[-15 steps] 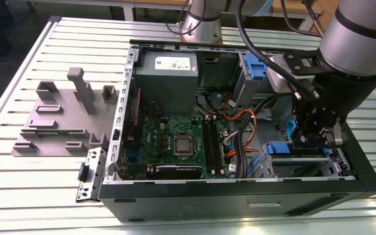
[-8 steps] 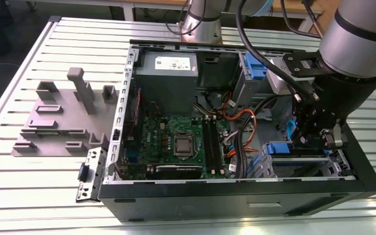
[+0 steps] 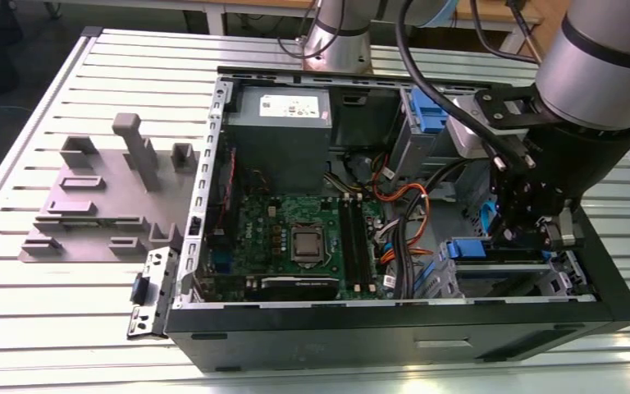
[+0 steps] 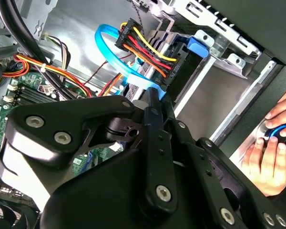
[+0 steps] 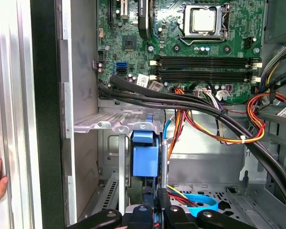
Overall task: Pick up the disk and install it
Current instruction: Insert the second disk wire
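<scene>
Black gripper (image 4: 155, 102) fingers closed inside the open PC case (image 3: 577, 316), blue-railed disk (image 5: 146, 157) seated in its metal bay in first wrist view, a hand (image 4: 269, 148) in second wrist view

This looks like a robotics lab or test workshop. An opened desktop computer case (image 3: 403, 271) lies on a tabletop (image 3: 63, 328) of ribbed aluminium slats, its motherboard (image 3: 304, 242), bundled coloured cables (image 3: 403, 205) and grey power supply (image 3: 280, 123) all laid bare. A silver and black robot arm (image 3: 589, 74) rises from a base bolted to the tabletop and reaches down into the case. Beside the case sits a grey plastic fixture (image 3: 102, 197) with upright posts. Wooden benches stand behind, and a person's hand (image 4: 271, 148) rests near the case edge.
</scene>
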Motion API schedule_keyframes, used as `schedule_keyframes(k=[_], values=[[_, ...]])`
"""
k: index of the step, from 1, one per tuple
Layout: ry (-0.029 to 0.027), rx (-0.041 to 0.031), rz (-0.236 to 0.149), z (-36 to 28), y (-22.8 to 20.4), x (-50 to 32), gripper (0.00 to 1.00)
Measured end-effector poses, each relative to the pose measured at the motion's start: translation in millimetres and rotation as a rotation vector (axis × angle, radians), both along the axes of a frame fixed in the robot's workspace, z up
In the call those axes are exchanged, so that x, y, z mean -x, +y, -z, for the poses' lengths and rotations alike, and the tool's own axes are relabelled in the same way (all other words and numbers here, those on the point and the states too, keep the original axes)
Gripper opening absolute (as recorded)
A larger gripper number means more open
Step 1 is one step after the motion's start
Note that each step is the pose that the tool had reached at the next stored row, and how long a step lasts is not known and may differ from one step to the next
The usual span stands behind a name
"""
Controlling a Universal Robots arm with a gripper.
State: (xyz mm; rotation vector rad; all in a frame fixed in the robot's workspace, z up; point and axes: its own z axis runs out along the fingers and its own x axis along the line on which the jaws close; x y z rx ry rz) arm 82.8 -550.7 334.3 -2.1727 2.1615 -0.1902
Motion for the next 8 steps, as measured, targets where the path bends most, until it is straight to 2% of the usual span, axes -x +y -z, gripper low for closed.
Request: schedule_keyframes(k=[8], values=[[-0.0005, -0.0001, 0.000, 0.1, -3.0, 0.0, 0.16]])
